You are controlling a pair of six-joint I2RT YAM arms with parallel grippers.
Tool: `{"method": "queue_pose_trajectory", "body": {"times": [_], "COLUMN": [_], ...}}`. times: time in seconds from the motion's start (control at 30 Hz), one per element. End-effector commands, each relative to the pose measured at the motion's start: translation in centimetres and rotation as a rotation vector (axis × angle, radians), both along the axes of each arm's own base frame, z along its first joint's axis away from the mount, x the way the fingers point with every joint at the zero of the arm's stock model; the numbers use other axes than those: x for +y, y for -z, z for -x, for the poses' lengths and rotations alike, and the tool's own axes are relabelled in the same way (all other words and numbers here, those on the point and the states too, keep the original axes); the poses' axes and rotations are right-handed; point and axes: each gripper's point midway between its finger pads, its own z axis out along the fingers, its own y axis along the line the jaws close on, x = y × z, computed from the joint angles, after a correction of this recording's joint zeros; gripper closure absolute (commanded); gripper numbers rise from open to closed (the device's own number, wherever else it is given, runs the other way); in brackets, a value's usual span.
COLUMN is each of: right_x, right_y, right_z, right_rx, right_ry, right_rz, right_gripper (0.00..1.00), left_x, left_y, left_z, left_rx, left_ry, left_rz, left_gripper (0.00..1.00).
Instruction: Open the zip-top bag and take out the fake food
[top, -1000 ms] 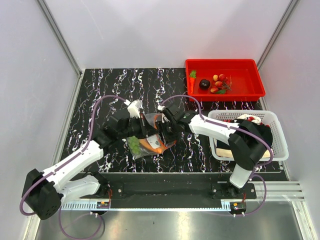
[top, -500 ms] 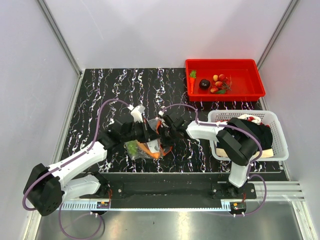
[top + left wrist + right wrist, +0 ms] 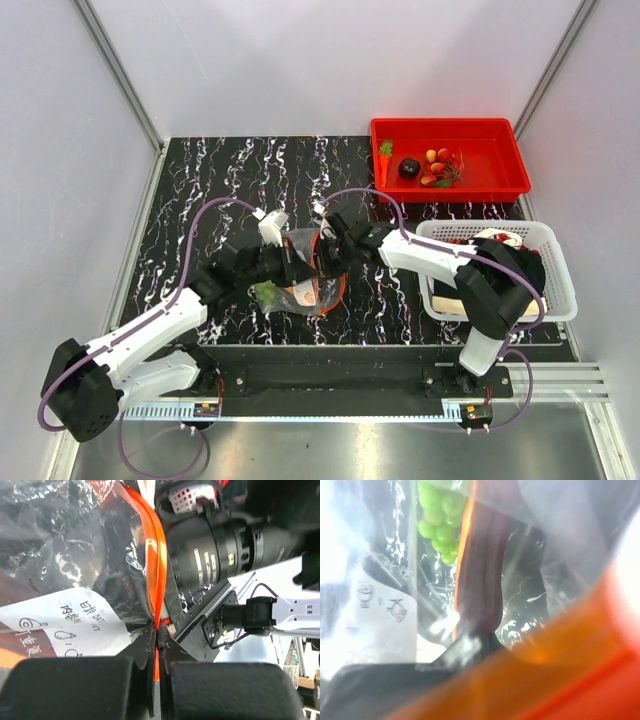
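We note crumpled, orange-edged clear zip-top bag, left gripper pinched shut on its mouth and right gripper shut at the purple fake food inside, near table front edge

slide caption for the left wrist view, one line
Left end effector shut on the orange zip strip of a clear bag, white label at left, right arm beyond.

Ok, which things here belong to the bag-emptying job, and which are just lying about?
Job: zip-top bag, pinched at its mouth by left claw, right claw reaching inside; green fake food inside it; loose fake food in the red tray.
Lying about: white basket; marbled table.
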Motion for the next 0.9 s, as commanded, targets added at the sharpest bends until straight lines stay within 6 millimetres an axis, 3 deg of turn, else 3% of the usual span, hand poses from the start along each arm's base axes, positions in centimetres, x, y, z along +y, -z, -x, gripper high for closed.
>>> {"method": "queue_pose_trajectory", "body": {"times": [0.0, 0.13, 0.37, 0.5, 0.73, 0.87], "right_x": [-0.2, -1.3, -3.7, -5.1, -4.7, -4.8], "right_y": [-4.5, -6.4, -8.5, -10.8, -9.8, -9.4], "right_z": [-2.4, -2.7, 0.8, 2.7, 0.1, -2.8], "right_rx": [-0.114, -0.148, -0.101, -0.113, -0.146, -0.199], "right_ry": [-0.024, -0.061, -0.163, -0.186, -0.145, -0.036], "right_rz": [-0.046, -0.054, -0.046, -0.076, -0.001, 0.075], "right_gripper": [1.0, 1.0, 1.0, 1.0, 1.0, 1.0], "left_x": [0.1, 1.0, 2.2, 2.1, -0.2, -1.0], "left_y": [0.3, 0.5, 1.2, 0.8, -2.0, -2.4], "left_z": [1.2, 1.2, 0.5, 0.2, 1.3, 2.0], "left_rx": [-0.025, -0.044, -0.067, -0.077, -0.072, -0.035], "left_ry": [0.066, 0.047, 0.012, 0.015, 0.133, 0.184], "left_rz": [-0.016, -0.052, -0.126, -0.128, -0.001, 0.033], "left_gripper": [1.0, 1.0, 1.0, 1.0, 1.0, 1.0]}}
